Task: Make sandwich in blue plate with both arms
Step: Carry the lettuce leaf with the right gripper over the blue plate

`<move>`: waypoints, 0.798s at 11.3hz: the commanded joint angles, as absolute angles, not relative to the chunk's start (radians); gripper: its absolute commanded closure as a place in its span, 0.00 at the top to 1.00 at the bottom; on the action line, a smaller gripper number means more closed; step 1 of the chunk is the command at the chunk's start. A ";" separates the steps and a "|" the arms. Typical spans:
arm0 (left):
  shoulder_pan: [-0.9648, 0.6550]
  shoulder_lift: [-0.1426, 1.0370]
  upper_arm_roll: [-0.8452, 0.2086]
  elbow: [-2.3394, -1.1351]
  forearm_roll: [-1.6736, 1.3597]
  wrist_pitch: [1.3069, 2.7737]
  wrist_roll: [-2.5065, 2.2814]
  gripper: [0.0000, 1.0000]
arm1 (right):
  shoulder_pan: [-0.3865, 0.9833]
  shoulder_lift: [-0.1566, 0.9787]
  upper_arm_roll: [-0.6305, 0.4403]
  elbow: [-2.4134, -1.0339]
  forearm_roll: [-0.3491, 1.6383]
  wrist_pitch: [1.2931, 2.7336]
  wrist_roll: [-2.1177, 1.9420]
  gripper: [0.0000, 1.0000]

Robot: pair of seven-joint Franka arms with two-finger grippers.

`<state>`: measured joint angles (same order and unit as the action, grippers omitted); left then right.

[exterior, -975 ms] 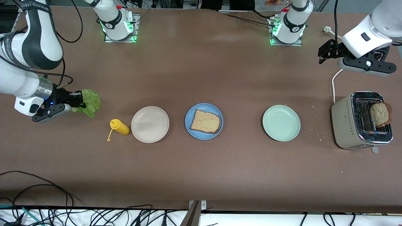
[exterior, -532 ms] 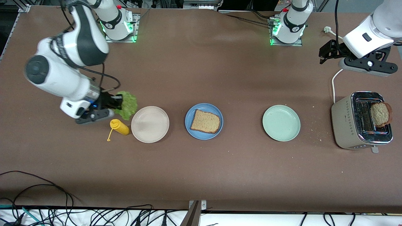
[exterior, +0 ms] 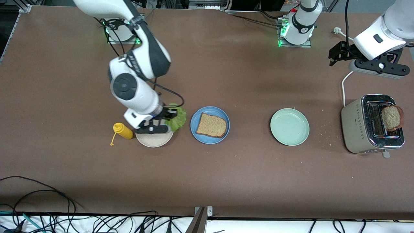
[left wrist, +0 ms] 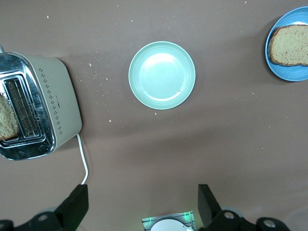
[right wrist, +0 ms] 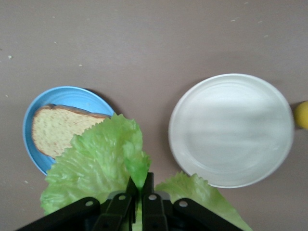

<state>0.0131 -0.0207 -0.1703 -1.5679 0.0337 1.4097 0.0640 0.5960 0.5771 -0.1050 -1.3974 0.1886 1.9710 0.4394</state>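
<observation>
Your right gripper [exterior: 168, 114] pinches lettuce leaf [exterior: 177, 119] over beige plate [exterior: 154, 140] edge, leaf fanning toward blue plate [exterior: 194, 118]. Bread slice [exterior: 211, 125] lies flat on it. Left gripper [left wrist: 142, 204] waits, jaws wide, near toaster [exterior: 358, 129].

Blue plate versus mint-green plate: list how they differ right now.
The blue plate carries a slice of bread; the mint-green plate carries nothing. The blue plate sits toward the right arm's end of the table, beside the beige plate; the mint-green plate sits toward the left arm's end, nearer the toaster. The right pincer brings lettuce up beside the blue plate; no pincer is near the mint-green one. Both are round, rimmed and flat on the table.
</observation>
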 commanded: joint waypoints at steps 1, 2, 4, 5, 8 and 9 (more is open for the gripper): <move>0.017 -0.029 -0.169 -1.568 0.026 1.401 0.072 1.00 | 0.690 0.754 -0.156 -1.179 0.198 1.947 0.618 0.00; 0.015 -0.028 -0.169 -1.566 0.026 1.401 0.072 1.00 | 0.728 0.812 -0.179 -1.114 0.199 1.951 0.683 0.00; 0.017 -0.029 -0.169 -1.568 0.026 1.401 0.072 1.00 | 0.776 0.911 -0.183 -1.016 0.199 1.976 0.828 0.00; 0.017 -0.029 -0.169 -1.568 0.026 1.399 0.071 1.00 | 0.793 0.937 -0.181 -1.012 0.195 2.021 0.871 0.00; 0.017 -0.029 -0.169 -1.568 0.026 1.399 0.069 1.00 | 0.818 1.008 -0.179 -1.012 0.189 2.138 0.949 0.00; 0.017 -0.029 -0.169 -1.568 0.026 1.399 0.072 1.00 | 0.821 1.017 -0.179 -1.014 0.181 2.152 0.950 0.00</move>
